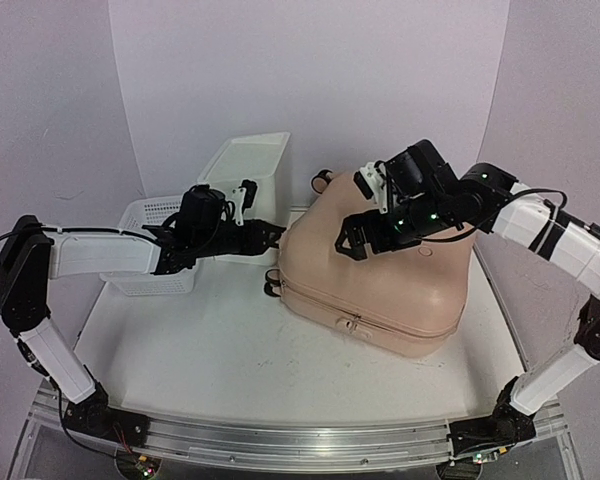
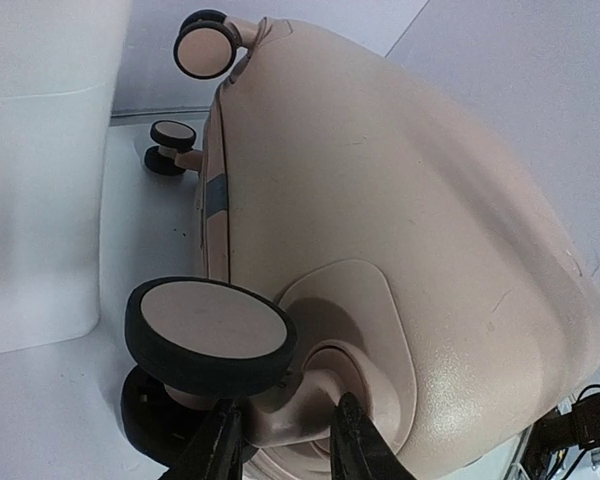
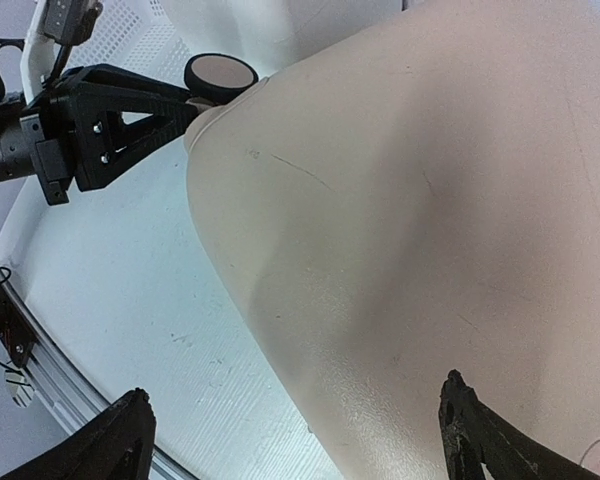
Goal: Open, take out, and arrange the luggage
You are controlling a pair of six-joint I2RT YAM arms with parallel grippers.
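Only the tips of the black two-finger left tool (image 2: 287, 402) showed; the wrist view's lower edge cut off the rest. The tips stood either side of a caster stem on the peach-pink hard-shell suitcase (image 2: 400, 250). A second black caster wheel (image 2: 145, 410) lay half hidden behind one finger (image 2: 218, 445). The black right tool (image 3: 295, 388) was clipped the same way. From above, the white-and-black right arm (image 1: 540, 225) covered the suitcase's far end, and the white-and-black left arm (image 1: 100, 255) hid part of the white mesh basket (image 1: 145, 212).
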